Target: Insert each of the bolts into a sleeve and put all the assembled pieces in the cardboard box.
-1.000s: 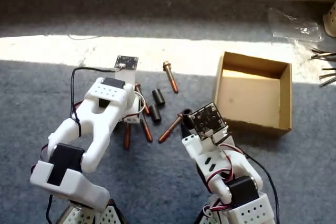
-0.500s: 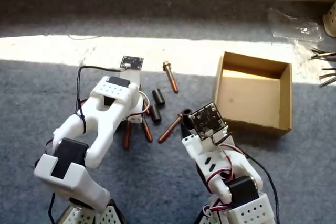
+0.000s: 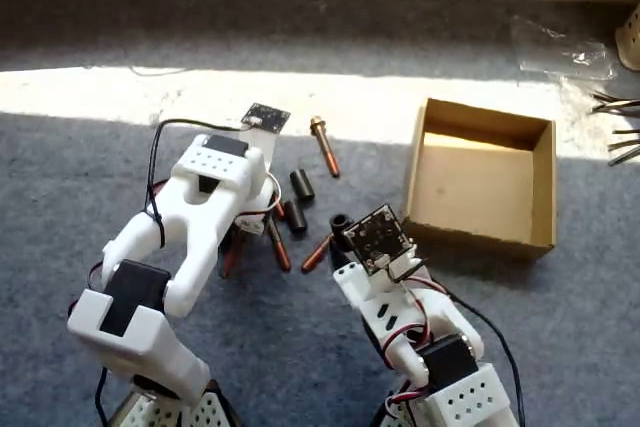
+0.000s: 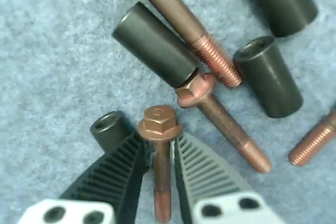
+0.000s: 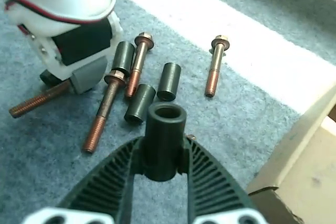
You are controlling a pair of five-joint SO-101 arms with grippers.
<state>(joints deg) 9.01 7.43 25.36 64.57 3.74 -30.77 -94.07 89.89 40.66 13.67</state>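
My left gripper (image 4: 159,148) is shut on a copper bolt (image 4: 159,124), its hex head sticking out past the fingertips. In the high view that bolt (image 3: 232,252) shows under the left arm. My right gripper (image 5: 164,153) is shut on a black sleeve (image 5: 166,129), bore facing outward; in the high view this sleeve (image 3: 340,224) is just right of the loose parts. On the carpet lie more bolts (image 3: 324,145) (image 3: 278,244) (image 3: 316,252) and sleeves (image 3: 301,184) (image 3: 294,217). The cardboard box (image 3: 545,187) stands open at the right.
A clear plastic bag (image 3: 565,47) lies at the back right and metal tools (image 3: 615,137) poke in from the right edge. The box corner (image 5: 299,166) is close beside the right gripper. Grey carpet stretches free to the left.
The left gripper has turned slightly in place and closed on its bolt. The right arm has shifted left and toward the front with the sleeve.
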